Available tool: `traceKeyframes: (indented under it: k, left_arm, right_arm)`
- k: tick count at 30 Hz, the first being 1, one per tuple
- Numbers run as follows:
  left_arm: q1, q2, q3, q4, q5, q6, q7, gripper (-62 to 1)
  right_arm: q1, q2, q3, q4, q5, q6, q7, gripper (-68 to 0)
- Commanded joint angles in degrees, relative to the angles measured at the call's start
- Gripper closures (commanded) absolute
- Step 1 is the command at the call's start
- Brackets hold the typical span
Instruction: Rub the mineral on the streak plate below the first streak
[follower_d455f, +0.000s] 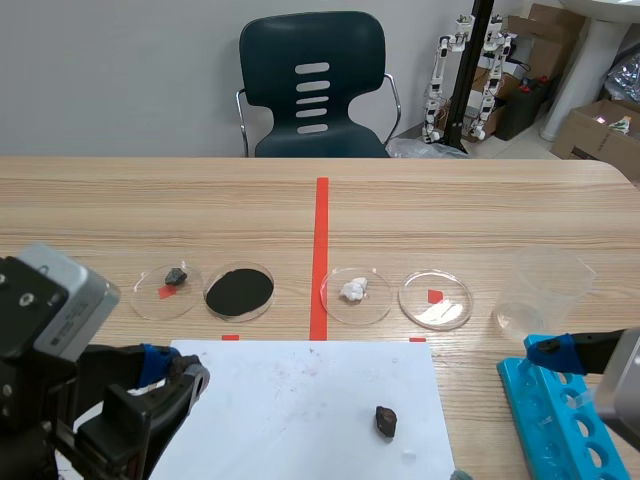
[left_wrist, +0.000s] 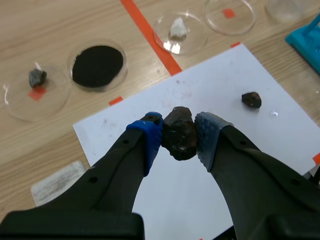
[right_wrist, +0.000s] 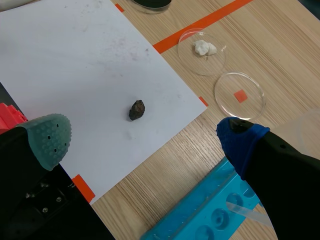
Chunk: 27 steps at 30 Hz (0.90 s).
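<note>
My left gripper (left_wrist: 178, 129) is shut on a dark brown mineral (left_wrist: 179, 140), held above the left part of the white paper. Faint reddish smudges (left_wrist: 186, 93) mark the paper's far side. In the scene view the left gripper (follower_d455f: 185, 378) sits low at the paper's (follower_d455f: 290, 420) left edge, and the held mineral is hidden there. A second small dark mineral (follower_d455f: 386, 421) (right_wrist: 136, 109) lies loose on the paper's right part. My right gripper (right_wrist: 145, 142) is open and holds nothing, near the paper's right edge.
Behind the paper stands a row of petri dishes: one with a grey stone (follower_d455f: 176, 275), one with black powder (follower_d455f: 239, 290), one with a white lump (follower_d455f: 354, 291) and an empty one (follower_d455f: 435, 299). A clear cup (follower_d455f: 540, 290) and a blue tube rack (follower_d455f: 560, 420) are at the right.
</note>
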<state>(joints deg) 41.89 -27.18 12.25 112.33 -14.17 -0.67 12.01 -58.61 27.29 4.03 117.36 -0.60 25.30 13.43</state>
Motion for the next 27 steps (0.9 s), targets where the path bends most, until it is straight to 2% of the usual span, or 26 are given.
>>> traceKeyframes:
  k: [1, 6, 9, 14, 19, 27]
  left_arm:
    - [-0.4, 1.2, -0.2, 0.7, -0.5, 0.1, 1.8, -12.6]
    - [-3.0, 3.1, -0.2, 0.2, -3.5, 0.8, 16.2, -12.6]
    - [-5.6, 3.9, -0.2, -1.4, -5.9, 4.8, 24.3, -12.6]
    - [-10.8, 4.8, -0.2, -6.5, -7.6, 12.5, 34.7, -12.6]
    - [-15.5, 5.5, -0.7, -10.4, -7.9, 18.2, 40.4, -12.6]
    - [-21.1, 6.5, -3.6, -12.7, -7.5, 23.1, 47.0, -12.6]
  right_arm:
    - [0.4, 0.0, 0.1, 1.1, 0.8, -0.2, 0.8, -60.8]
    - [0.4, 0.0, 0.1, 1.1, 0.8, -0.2, 0.8, -60.8]
    - [0.4, 0.0, 0.1, 1.1, 0.8, -0.2, 0.8, -60.8]
    - [0.4, 0.0, 0.1, 1.1, 0.8, -0.2, 0.8, -60.8]
    - [0.4, 0.0, 0.1, 1.1, 0.8, -0.2, 0.8, -60.8]
    - [0.4, 0.0, 0.1, 1.1, 0.8, -0.2, 0.8, -60.8]
